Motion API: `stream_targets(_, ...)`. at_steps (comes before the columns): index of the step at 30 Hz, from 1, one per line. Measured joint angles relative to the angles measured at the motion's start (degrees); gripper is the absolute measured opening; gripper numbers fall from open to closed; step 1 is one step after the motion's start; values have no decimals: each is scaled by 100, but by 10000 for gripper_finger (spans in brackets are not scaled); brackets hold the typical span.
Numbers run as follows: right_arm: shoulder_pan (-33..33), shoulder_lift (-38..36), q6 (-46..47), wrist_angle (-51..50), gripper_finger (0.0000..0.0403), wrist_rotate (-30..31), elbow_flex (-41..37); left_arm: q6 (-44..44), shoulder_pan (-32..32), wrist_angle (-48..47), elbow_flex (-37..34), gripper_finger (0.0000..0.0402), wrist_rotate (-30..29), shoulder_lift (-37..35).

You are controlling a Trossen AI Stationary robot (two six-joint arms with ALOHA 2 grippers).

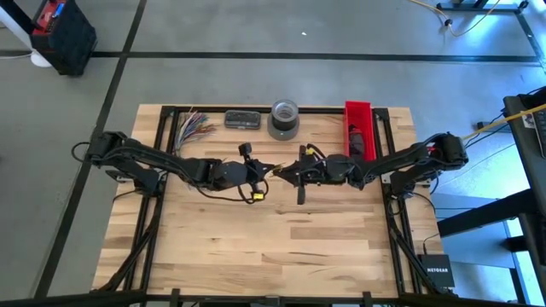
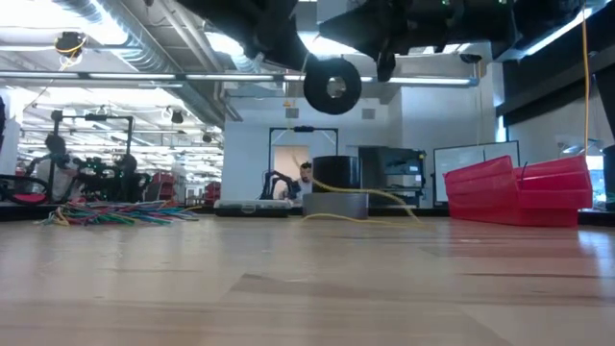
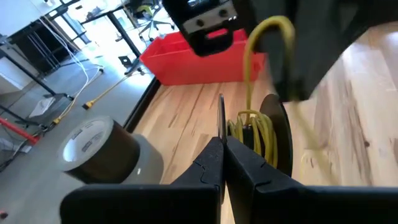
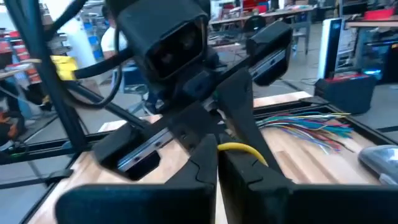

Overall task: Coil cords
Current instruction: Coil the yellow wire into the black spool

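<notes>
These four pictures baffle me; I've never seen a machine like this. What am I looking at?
Two dark robot arms meet over a wooden table. One picture looks down from above, one looks level across the tabletop, and two come from cameras on the wrists. At the far edge lie multicoloured wires, a grey tape roll and a red bin. The left gripper and right gripper both have their fingers shut, meeting at a yellow cord wound on a black spool held above the table.

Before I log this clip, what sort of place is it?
Likely a robotics lab or workshop. A wooden table stands on a concrete floor. The low view shows exposed ceiling ducts, monitors and other workstations behind.
</notes>
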Motion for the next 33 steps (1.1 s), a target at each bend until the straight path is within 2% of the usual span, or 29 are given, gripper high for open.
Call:
stream_targets(10,3,448,-154,127,8,7,128,-344,112,617,-1,0,-9,94)
stream_targets(15,8,754,-317,-441,8,77,484,-301,125,710,-9,0,-66,107)
stream_targets(30,40,906,-773,-1708,8,1344,704,-173,64,732,-9,0,-102,-54)
stream_targets(33,40,906,-774,-1677,8,1386,704,-165,38,744,-9,0,-126,-78)
